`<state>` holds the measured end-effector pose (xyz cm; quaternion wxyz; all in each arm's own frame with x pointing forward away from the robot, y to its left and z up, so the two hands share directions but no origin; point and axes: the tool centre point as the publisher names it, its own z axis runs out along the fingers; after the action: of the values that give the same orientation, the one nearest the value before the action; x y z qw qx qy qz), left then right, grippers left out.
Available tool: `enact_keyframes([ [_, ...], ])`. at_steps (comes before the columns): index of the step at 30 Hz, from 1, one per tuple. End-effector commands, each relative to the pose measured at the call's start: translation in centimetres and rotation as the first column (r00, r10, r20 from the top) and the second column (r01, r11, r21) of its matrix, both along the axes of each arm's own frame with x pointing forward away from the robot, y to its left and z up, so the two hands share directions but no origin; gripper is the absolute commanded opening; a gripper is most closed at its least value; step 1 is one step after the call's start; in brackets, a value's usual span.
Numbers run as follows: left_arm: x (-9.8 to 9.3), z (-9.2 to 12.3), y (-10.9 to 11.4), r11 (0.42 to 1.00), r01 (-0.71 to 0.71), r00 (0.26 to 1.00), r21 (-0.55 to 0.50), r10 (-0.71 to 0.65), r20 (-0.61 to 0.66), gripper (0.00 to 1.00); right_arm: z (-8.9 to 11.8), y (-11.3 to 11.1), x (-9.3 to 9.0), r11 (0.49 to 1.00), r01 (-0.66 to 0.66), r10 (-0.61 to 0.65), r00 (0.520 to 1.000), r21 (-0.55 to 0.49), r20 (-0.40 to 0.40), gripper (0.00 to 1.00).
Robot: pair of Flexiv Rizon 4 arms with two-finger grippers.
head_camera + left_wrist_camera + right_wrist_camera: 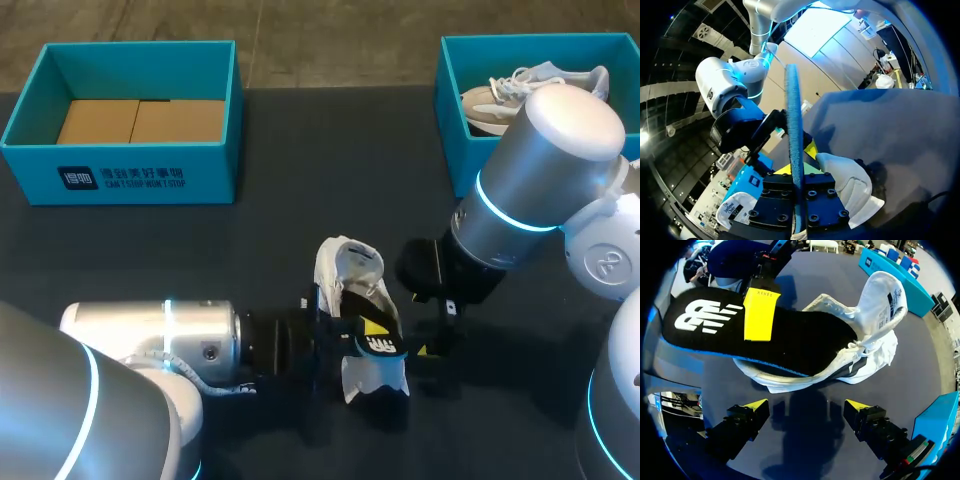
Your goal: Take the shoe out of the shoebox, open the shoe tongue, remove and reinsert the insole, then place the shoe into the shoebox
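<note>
Left fingers (760, 315) clamp the black insole (805, 342) over the white shoe (880, 300); right fingers (754, 406) stand spread apart nearby.

A dark, matte worktop (300, 150) is lying flat under my right tool (806, 403) and is spreading out ahead of it and to both sides. Soft, even light is falling on the surface, giving it a dull blue-grey sheen ahead of the tool. A blurred, darker shadow is pooling on the worktop directly beneath the tool, fading at its edges.
</note>
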<state>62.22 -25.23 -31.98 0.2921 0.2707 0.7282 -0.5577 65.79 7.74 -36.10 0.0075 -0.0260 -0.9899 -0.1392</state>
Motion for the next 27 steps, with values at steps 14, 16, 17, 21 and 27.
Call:
enact_keyframes([
  [14,3.1,-2.6,-0.4,0.995,-0.076,0.997,0.068,0.075,0.01,0.0,-0.1,0.0,-0.1,1.0,-0.001,0.001,1.0,0.0,0.002,1.0],
  [16,3.1,-2.6,-0.4,0.995,-0.073,0.997,0.065,0.072,0.004,0.0,-0.1,0.0,-0.1,1.0,-0.001,0.001,1.0,0.0,0.002,1.0],
  [17,2.9,-2.5,-0.4,0.995,-0.071,0.997,0.064,0.071,0.004,0.0,-0.1,0.0,-0.1,1.0,-0.001,0.001,1.0,0.0,0.002,1.0],
  [21,2.4,-1.8,-0.4,0.997,-0.058,0.998,0.056,0.058,0.006,0.08,-0.1,0.0,-0.1,1.0,-0.001,0.001,1.0,0.0,0.002,1.0],
  [27,1.5,-0.9,-0.2,0.997,-0.059,0.998,0.043,0.059,0.009,0.28,-0.1,0.0,-0.1,1.0,-0.001,0.001,1.0,0.0,0.002,1.0],
])
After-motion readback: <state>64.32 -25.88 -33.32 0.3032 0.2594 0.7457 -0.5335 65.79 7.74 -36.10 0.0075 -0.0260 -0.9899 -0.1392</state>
